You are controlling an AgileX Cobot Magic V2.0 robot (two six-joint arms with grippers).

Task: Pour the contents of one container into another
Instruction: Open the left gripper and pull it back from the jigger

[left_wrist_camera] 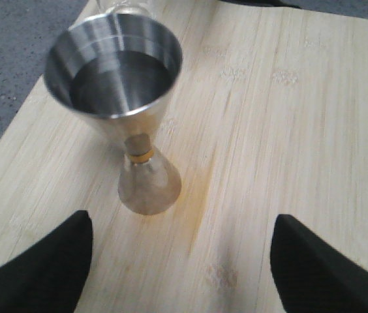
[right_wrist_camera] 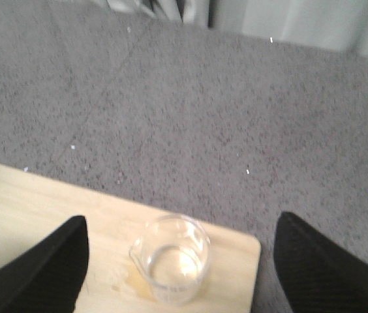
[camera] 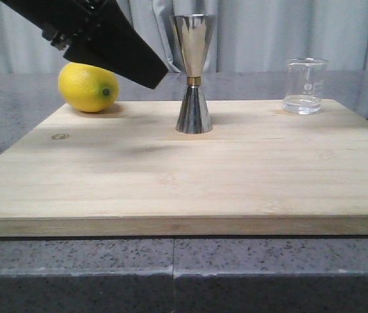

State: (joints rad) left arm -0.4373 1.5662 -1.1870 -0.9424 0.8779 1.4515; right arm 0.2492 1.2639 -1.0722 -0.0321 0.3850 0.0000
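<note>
The steel jigger [camera: 194, 75] with its gold waist band stands upright mid-board. In the left wrist view the jigger [left_wrist_camera: 122, 98] is beyond and to one side of my open left gripper [left_wrist_camera: 181, 261], clear of both fingers. In the front view the left gripper [camera: 148, 72] hangs above the board, just left of the jigger's upper cup. The clear glass beaker [camera: 306, 86] stands at the board's far right corner with a little clear liquid in it. My open right gripper [right_wrist_camera: 183, 225] hovers over the beaker [right_wrist_camera: 171, 257], which shows between the fingers without touching them. The right gripper is out of the front view.
A yellow lemon [camera: 88, 87] lies at the far left of the wooden board [camera: 171, 176]. The board rests on a grey speckled counter [right_wrist_camera: 203, 117] with curtains behind. A small wet stain [right_wrist_camera: 138, 282] marks the board beside the beaker.
</note>
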